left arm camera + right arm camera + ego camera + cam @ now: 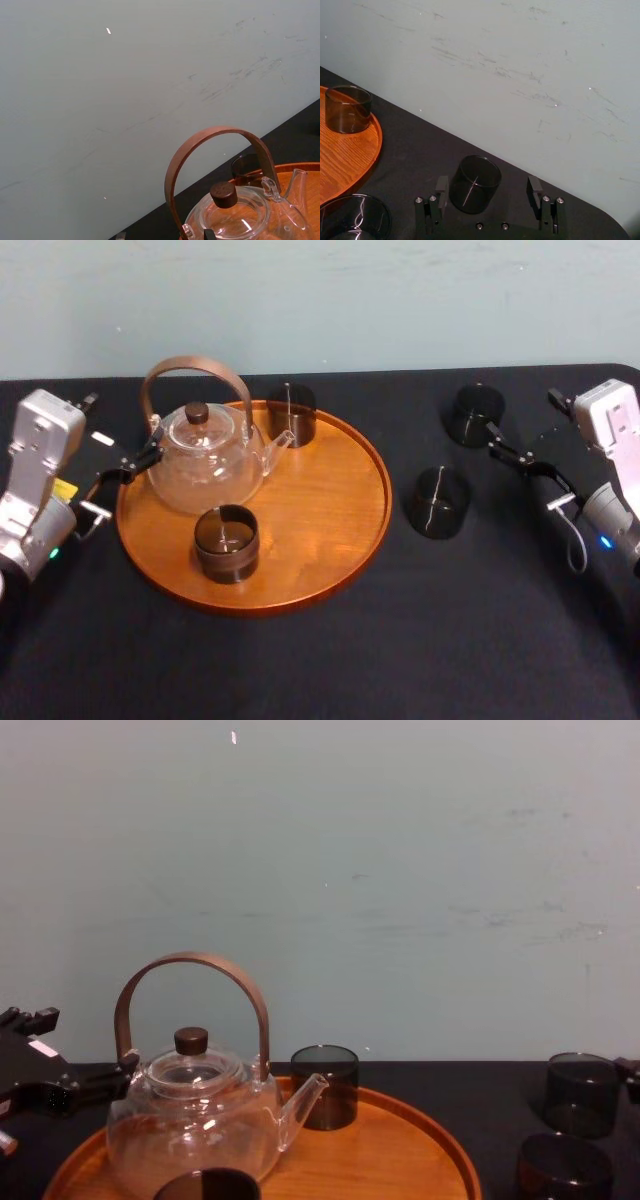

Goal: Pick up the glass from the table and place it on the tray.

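Glass teapot (205, 465) — seemingly empty — before a pale wall (400, 300).

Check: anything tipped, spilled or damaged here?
Nothing stands out. Teapot and two glasses stand upright on the tray, two more on the table; right tool open at the farther one, left tool beside the teapot.

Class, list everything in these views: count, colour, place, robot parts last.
table: one, matte black, under everything.
tray: one, orange-brown, left-centre on the table.
teapot: one, clear glass, brown handle, back left of the tray.
glasses on tray: two, smoky dark, back glass by the spout, front glass.
glasses on table: two, smoky dark, right of the tray, far glass, near glass.
wall: one, pale grey-green, behind the table.
left gripper: one, black, open, beside the teapot.
right gripper: one, black, open, facing the far glass.
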You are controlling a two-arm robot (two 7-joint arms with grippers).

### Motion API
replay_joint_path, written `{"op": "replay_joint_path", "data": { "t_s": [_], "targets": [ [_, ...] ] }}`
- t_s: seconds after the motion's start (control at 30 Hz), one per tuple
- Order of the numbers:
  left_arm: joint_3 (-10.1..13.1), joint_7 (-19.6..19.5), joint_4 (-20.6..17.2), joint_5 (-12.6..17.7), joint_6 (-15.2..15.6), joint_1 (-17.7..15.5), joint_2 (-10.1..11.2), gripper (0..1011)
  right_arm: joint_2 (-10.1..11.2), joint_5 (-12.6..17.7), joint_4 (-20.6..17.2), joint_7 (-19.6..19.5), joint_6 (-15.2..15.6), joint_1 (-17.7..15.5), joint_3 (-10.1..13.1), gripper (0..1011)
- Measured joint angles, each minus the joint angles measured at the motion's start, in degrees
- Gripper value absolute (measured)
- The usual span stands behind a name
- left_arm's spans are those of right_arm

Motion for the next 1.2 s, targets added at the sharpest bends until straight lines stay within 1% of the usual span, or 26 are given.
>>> {"op": "replay_joint_path", "data": {
  "t_s": [1.2],
  "targets": [
    [0.00, 0.00, 0.00, 0.00, 0.00, 0.00, 0.00, 1010, 0.00, 0.00, 0.00, 0.00, 0.00, 0.00, 0.00, 1000]
  ]
}}
